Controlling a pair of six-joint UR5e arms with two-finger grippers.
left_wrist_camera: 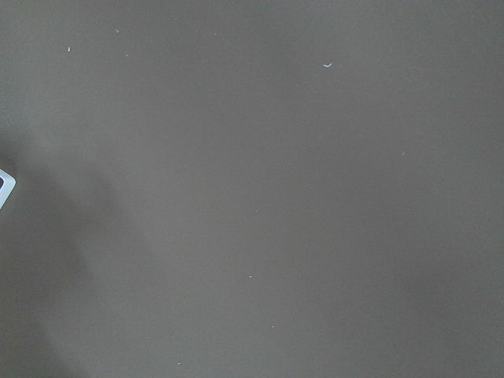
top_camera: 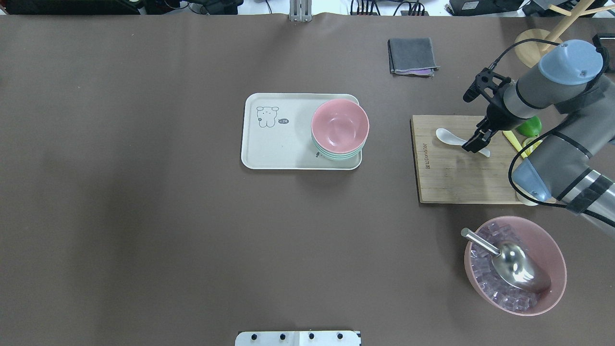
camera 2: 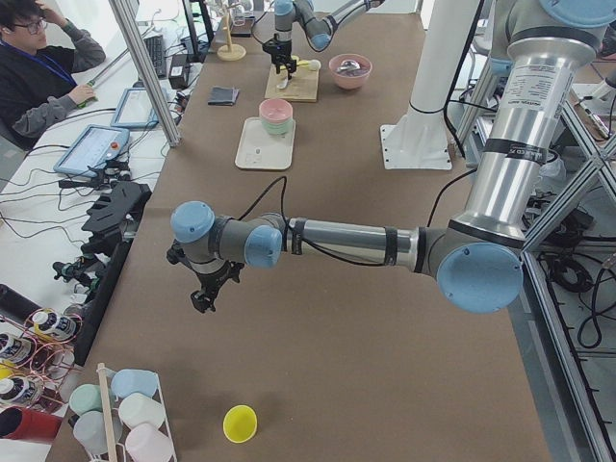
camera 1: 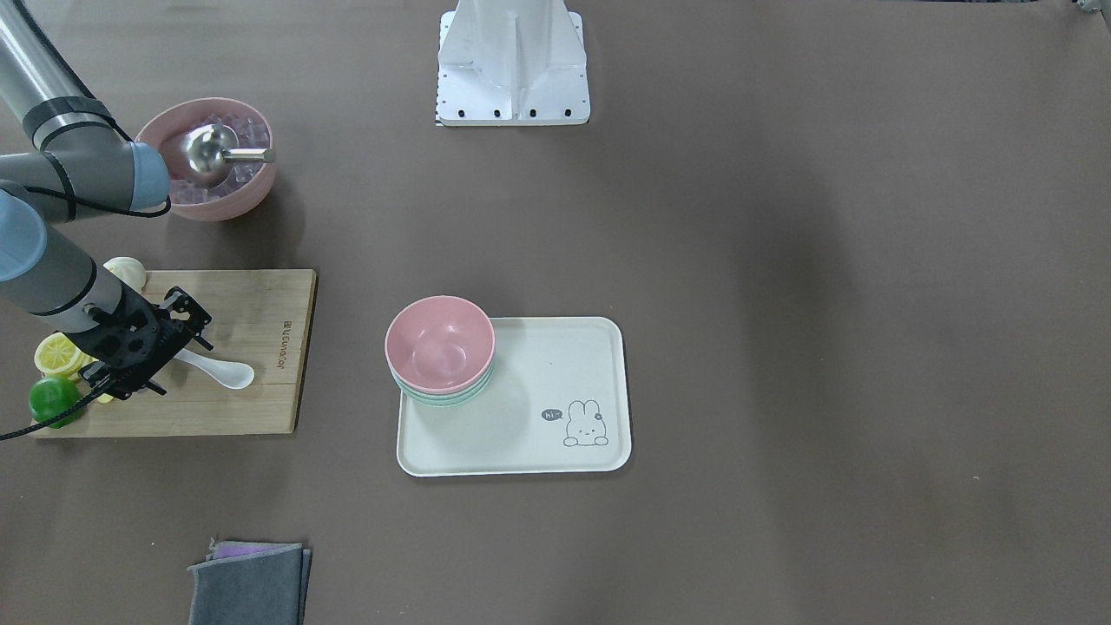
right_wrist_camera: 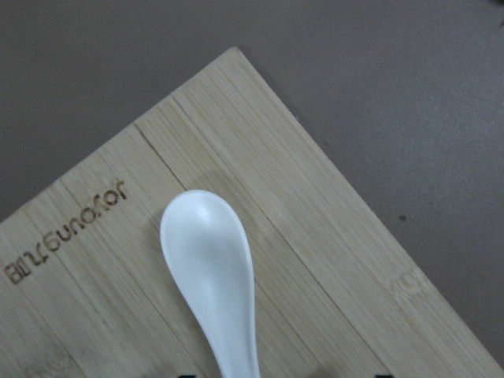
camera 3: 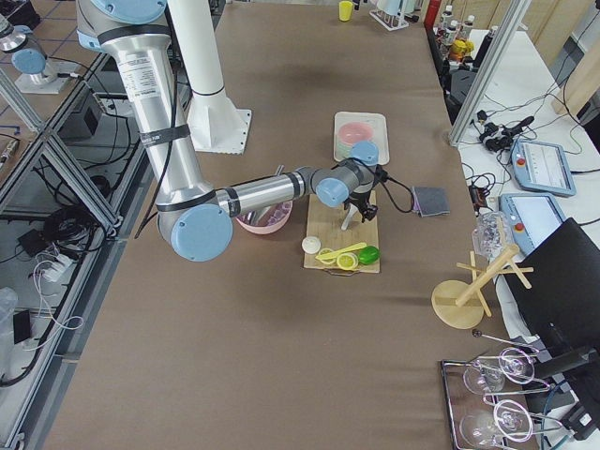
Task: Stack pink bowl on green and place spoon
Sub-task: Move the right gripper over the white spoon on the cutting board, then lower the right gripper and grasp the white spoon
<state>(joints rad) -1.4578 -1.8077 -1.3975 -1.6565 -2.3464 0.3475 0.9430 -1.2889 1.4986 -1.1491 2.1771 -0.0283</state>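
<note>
- Pink bowl [camera 1: 439, 343] sat nested on the green bowls [camera 1: 441, 400]: stacking done.
- Your right claw [camera 1: 178, 356] gaped wide over the soup spoon [camera 1: 227, 373], ungrasped on the bamboo board [camera 1: 260, 404].
- Left claw [camera 2: 204, 296]: empty; how wide its grip is, cannot tell.

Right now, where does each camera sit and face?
Front-facing: across the brown table, facing the base; right arm at left.
Overhead: above the table, looking down; right arm at right.
Left: table's left end; left arm near.
Right: opposite end; right arm near.
Left wrist: bare table only.
Right wrist: above glossy white soup spoon, shared with overhead.
</note>
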